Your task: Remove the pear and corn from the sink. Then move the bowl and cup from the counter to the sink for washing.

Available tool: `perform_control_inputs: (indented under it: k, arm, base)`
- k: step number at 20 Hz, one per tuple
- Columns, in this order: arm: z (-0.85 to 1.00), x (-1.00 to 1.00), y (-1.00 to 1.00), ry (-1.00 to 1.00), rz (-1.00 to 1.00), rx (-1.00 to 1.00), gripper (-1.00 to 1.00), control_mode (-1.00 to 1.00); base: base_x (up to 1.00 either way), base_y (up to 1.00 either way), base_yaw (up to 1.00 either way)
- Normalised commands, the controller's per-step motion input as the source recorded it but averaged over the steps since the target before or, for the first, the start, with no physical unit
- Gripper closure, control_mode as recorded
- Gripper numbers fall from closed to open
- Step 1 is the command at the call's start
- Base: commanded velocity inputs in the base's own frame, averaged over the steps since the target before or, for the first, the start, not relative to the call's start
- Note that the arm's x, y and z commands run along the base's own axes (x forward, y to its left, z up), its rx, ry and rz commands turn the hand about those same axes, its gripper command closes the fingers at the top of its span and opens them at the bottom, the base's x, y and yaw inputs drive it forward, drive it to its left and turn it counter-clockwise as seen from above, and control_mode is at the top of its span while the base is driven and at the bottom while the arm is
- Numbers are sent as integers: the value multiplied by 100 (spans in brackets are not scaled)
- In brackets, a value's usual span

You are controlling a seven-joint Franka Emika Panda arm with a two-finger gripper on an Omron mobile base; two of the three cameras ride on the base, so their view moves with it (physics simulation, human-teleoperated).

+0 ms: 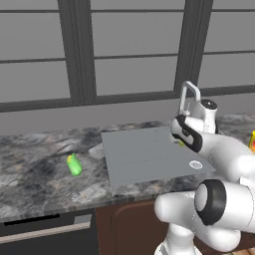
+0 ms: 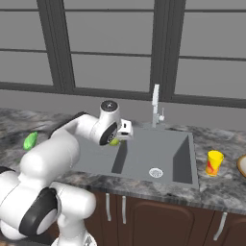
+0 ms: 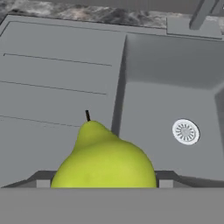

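Starting at the left of your scene, the corn (image 1: 74, 164) is lying on the marbled counter (image 1: 35, 169), well apart from the sink (image 1: 144, 154), so you can count that item as already out.

Moving right, you are looking at the flat drainboard part of the sink, and above its edge, where it drops into the basin, the gripper (image 2: 115, 139) is hovering with the pear (image 3: 104, 159) in its jaws. In the hand view the pear is sitting right up between the two dark pads at the bottom, stem pointing away, with the drainboard and the basin lying well below it. The jaws are standing wide, but they are wide around the fruit's body, so you are holding the pear, not reaching for it. It is lifted clear of the basin but not yet set down, so the first half of the task is nearly finished.

Further right, the basin is showing its round drain (image 2: 155, 172) and the faucet (image 2: 155, 106) behind. On the counter right of the sink the cup (image 2: 214, 163) is standing upright, and the bowl (image 2: 241, 166) is peeking in at the picture's edge. Both are waiting untouched for you.
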Motion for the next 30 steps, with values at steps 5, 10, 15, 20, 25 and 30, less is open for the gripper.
perform_control_inputs:
  k: [5,10,15,20,25,30]
  arm:
    - [4,0,75,0,10,-6,100,-100]
    - [0,0,75,0,8,-6,100,-100]
    - [0,0,73,0,16,-1,100,-100]
    - [0,0,70,3,17,0,100,-100]
    - [0,0,67,4,16,0,100,-100]
    - [0,-1,63,10,17,0,100,-100]
  base:
    - [0,0,0]
    - [0,0,0]
    - [0,0,0]
    - [0,0,0]
    - [0,0,0]
    - [0,0,0]
